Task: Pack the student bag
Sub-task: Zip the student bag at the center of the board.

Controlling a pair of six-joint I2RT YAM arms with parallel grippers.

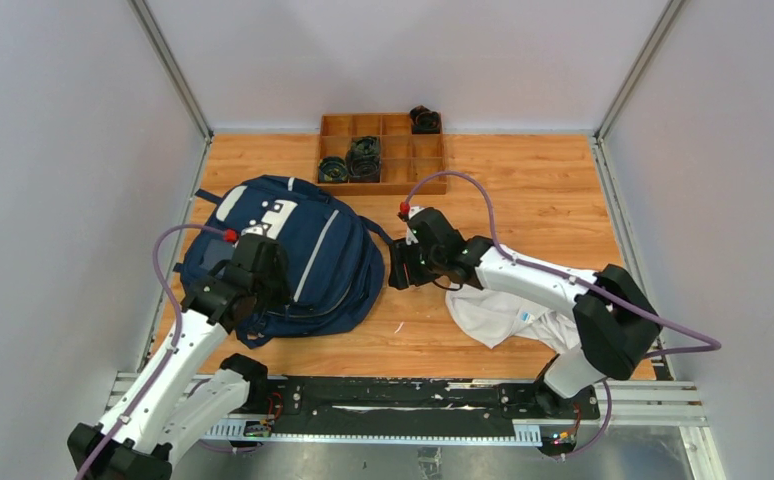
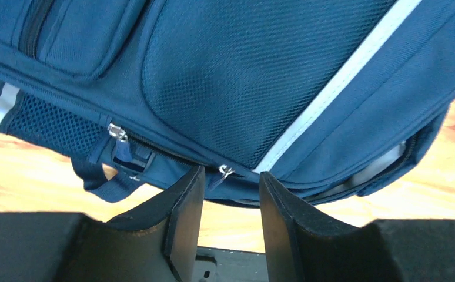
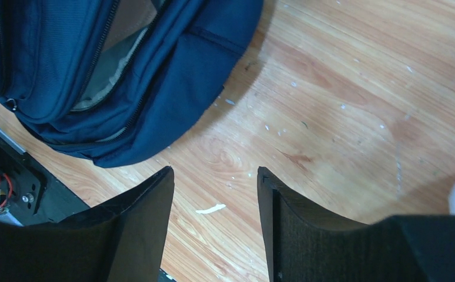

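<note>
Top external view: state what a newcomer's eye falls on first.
The navy student bag lies at the left of the table, the left gripper at its near zippered edge, jaws apart. Beside it the right gripper hangs open over bare wood, a crumpled white garment under that arm. At the far edge sits a compartmented wooden tray holding dark round items.

Your left arm (image 1: 188,345) rises from the lower left of the overhead frame, and your left gripper (image 2: 231,176) at left of centre has its jaws parted. Your right arm (image 1: 533,278) stretches from the lower right toward the centre. Your right gripper (image 3: 213,170) points left with its jaws apart, gripping nothing.
</note>
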